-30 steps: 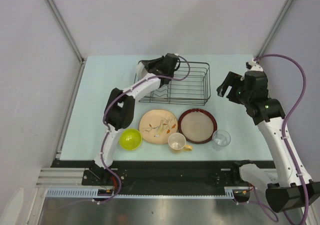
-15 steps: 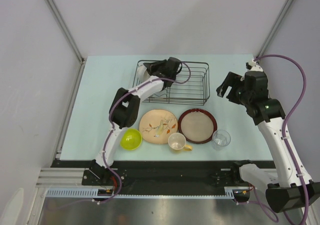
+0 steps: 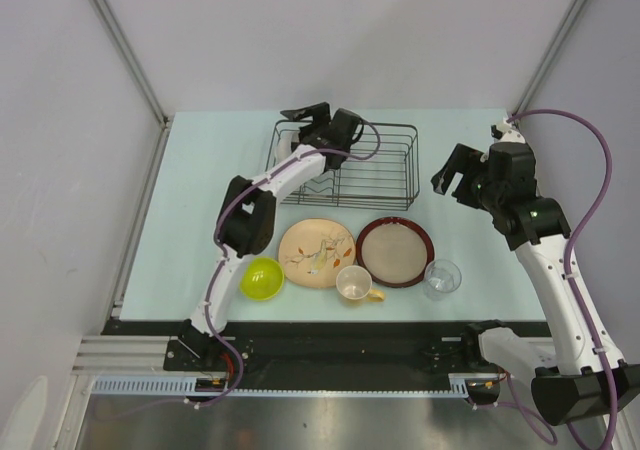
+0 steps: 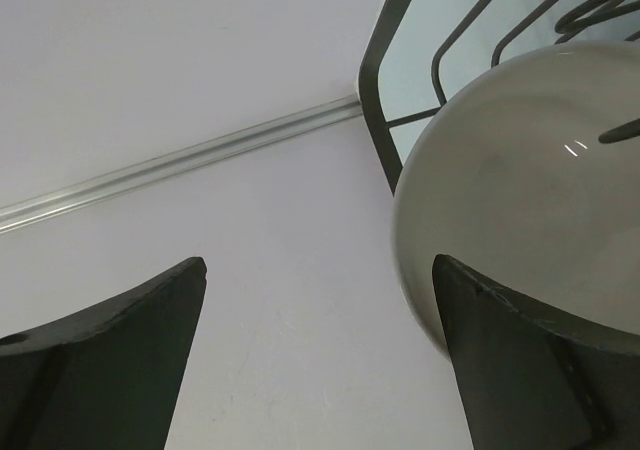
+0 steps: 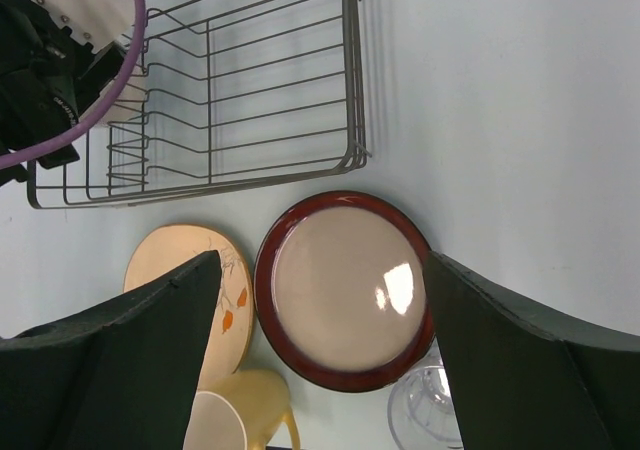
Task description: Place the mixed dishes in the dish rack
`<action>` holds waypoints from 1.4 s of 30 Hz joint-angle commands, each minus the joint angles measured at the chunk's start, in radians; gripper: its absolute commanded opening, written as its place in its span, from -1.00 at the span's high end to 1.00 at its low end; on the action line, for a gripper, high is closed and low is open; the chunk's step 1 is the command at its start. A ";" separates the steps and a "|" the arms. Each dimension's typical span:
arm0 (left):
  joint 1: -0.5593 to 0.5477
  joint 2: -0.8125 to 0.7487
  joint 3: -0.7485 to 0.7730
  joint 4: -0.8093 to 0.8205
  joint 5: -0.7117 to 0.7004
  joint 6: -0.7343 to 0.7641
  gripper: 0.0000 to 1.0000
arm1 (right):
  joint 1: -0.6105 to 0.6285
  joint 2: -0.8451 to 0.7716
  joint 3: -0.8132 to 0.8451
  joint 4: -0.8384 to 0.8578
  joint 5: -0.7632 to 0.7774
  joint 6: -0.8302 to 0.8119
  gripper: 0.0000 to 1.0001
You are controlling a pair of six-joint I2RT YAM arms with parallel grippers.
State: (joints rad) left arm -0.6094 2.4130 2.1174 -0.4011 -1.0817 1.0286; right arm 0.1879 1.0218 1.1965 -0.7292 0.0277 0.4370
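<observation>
Left gripper (image 3: 312,120), spread, hangs beside the white bowl (image 4: 530,200) in the dish rack (image 3: 414,170); pulling away carelessly could snag its wires; right gripper (image 3: 455,175) spread, empty.

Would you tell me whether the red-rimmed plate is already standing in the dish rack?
No, the red-rimmed plate lies flat on the table in front of the dish rack.

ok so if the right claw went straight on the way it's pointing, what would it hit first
Most likely the dark-red-rimmed tan plate. In the wrist view it lies centred between the open right claw's fingers, with nothing visible in front of it, though depth is hard to judge.
</observation>
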 commanded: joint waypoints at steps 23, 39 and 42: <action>0.039 -0.281 -0.076 -0.197 0.147 -0.245 -0.99 | 0.019 -0.048 0.005 -0.006 0.012 0.005 -0.79; 0.046 0.005 0.099 -0.016 0.094 -0.039 -0.99 | 0.013 -0.072 0.005 -0.038 0.006 0.006 -0.80; 0.046 -0.008 0.113 0.005 0.095 -0.018 -0.99 | 0.015 -0.063 0.005 -0.033 -0.002 0.008 -0.79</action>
State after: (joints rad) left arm -0.5709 2.4329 2.1715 -0.4725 -0.9508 0.9596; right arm 0.2016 0.9527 1.1946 -0.7708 0.0433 0.4374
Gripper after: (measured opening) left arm 0.996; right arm 0.898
